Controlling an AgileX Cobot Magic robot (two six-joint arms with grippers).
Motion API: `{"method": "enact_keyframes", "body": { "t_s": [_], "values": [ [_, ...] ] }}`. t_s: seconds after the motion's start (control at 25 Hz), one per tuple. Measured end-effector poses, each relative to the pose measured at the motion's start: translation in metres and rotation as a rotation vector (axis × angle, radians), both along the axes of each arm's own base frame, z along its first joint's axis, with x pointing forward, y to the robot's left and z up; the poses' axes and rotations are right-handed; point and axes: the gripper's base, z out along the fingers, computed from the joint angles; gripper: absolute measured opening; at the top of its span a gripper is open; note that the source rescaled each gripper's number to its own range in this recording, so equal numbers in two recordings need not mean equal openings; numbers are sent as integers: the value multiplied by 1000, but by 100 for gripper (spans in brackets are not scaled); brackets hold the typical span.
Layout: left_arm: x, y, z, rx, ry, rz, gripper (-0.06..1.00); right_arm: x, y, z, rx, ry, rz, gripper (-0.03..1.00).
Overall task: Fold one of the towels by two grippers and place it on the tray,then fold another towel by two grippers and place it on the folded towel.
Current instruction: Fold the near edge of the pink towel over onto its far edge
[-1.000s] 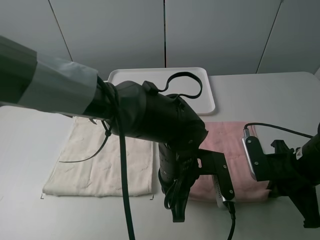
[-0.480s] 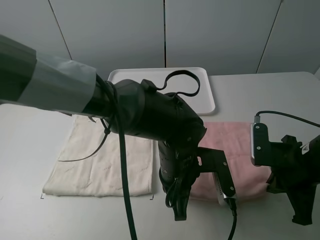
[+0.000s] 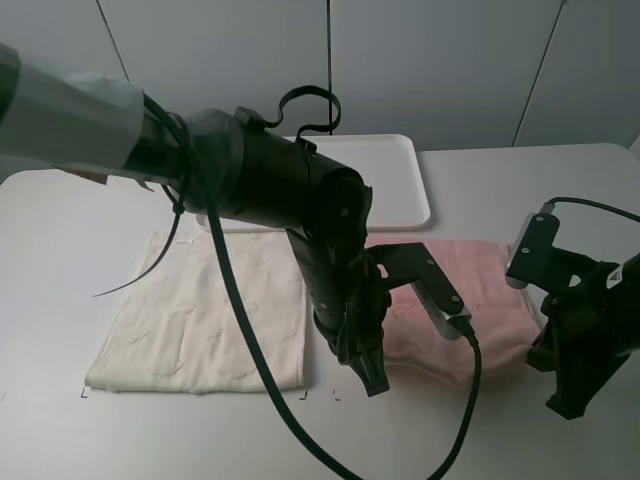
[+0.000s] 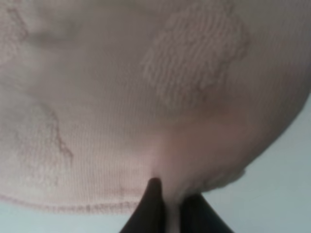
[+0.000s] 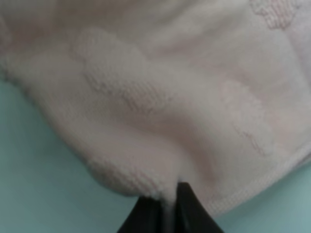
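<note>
On the white desk, the black left gripper and black right gripper are clamping the near edge of the pink terry-cloth towel, beside the cream terry-cloth towel; the left arm is blocking part of the white plastic tray.

White table: tray behind; cream towel left, pink towel right.

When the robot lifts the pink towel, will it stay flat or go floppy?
Probably floppy: the pink towel bulges and sags where the left fingers and right fingers pinch its near edge. It likely won't slip, since the rough terry cloth bunches in each pinch. It seems light, held by two small pinches.
</note>
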Motion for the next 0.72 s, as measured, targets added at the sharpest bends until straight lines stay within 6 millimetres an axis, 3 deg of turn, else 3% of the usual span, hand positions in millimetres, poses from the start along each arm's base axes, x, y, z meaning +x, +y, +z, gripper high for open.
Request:
{"method": "enact_keyframes", "body": {
  "t_s": [0.44, 0.72],
  "values": [
    [18, 7, 41, -152, -55, 94, 0, 37, 10, 36, 60, -24, -225, 2],
    [38, 20, 46, -197, -41, 216, 0, 49, 3, 42, 13, -108, -361, 2]
  ]
}}
